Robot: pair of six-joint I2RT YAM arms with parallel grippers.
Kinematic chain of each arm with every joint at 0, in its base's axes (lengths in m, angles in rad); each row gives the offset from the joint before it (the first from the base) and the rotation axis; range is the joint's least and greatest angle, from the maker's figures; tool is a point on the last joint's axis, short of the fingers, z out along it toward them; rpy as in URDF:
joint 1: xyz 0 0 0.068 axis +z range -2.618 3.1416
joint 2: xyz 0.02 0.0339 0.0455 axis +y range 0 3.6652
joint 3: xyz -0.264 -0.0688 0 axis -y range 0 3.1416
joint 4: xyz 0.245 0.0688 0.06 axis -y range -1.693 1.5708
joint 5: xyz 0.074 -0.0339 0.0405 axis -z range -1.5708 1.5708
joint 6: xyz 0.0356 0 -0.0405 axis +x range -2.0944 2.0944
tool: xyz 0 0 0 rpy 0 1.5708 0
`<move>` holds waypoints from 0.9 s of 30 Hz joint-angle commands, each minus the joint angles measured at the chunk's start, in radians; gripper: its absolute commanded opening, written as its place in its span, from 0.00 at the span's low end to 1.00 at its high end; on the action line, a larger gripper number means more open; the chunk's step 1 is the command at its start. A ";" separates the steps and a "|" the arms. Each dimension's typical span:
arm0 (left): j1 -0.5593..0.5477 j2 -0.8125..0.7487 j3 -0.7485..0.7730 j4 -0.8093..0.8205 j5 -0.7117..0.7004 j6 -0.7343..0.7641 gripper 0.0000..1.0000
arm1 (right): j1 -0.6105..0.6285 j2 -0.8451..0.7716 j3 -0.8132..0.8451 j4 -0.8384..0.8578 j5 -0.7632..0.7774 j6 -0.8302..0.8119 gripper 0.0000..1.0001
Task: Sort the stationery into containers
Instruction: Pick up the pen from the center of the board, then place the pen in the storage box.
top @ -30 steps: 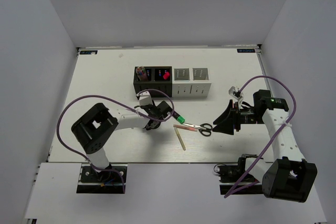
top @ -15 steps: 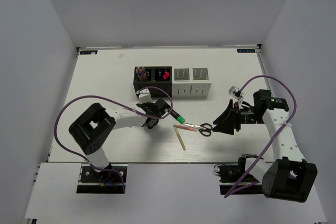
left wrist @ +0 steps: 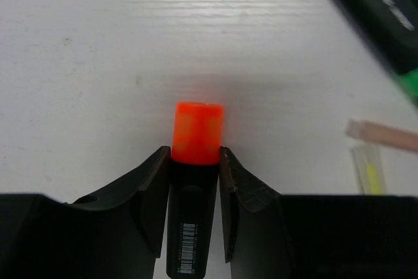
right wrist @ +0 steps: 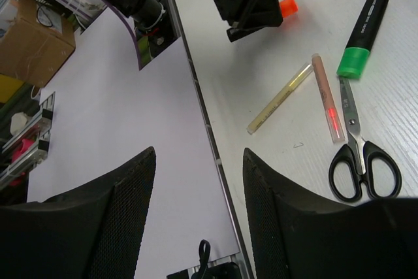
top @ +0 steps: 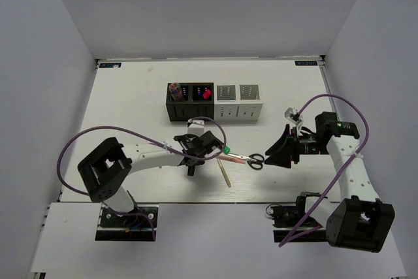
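Note:
My left gripper (left wrist: 194, 151) is shut on a black highlighter with an orange cap (left wrist: 197, 132), which sticks out past the fingertips just above the table; from above the gripper (top: 196, 150) is at mid table. A green-capped highlighter (top: 222, 149), a thin pink stick (top: 234, 157), black-handled scissors (top: 253, 160) and a pale stick (top: 225, 173) lie to its right. My right gripper (top: 279, 150) hangs open and empty right of the scissors (right wrist: 360, 156). The containers (top: 214, 110) stand in a row behind, two black on the left, two white on the right.
The left black container (top: 174, 91) holds an item and the second black one (top: 205, 93) holds a pink-capped one. In the right wrist view a flat white panel (right wrist: 117, 129) lies beyond the table edge (right wrist: 209, 135), with a cardboard box (right wrist: 32, 44) behind.
My left gripper has narrowed onto the orange-capped highlighter and shifted right and toward the near edge with it. The right arm has not moved.

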State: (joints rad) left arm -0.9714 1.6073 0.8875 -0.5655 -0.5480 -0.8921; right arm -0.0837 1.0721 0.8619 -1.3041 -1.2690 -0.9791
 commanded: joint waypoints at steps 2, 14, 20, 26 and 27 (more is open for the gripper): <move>-0.036 -0.127 0.125 -0.077 0.031 0.169 0.00 | -0.001 -0.018 0.038 -0.020 -0.035 -0.030 0.62; 0.080 -0.060 0.487 0.139 0.259 0.495 0.00 | -0.001 -0.017 0.037 -0.030 -0.043 -0.043 0.70; 0.240 0.051 0.570 0.381 0.499 0.473 0.00 | -0.001 0.019 0.057 -0.104 -0.053 -0.122 0.27; 0.336 0.226 0.737 0.513 0.673 0.406 0.00 | -0.001 0.040 0.072 -0.156 -0.064 -0.179 0.12; 0.342 0.255 0.745 0.519 0.700 0.386 0.00 | 0.001 0.040 0.069 -0.159 -0.064 -0.181 0.13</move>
State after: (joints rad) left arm -0.6487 1.8347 1.5738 -0.1528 0.0025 -0.4641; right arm -0.0837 1.1091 0.8967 -1.3357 -1.2972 -1.1061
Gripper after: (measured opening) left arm 0.431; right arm 0.128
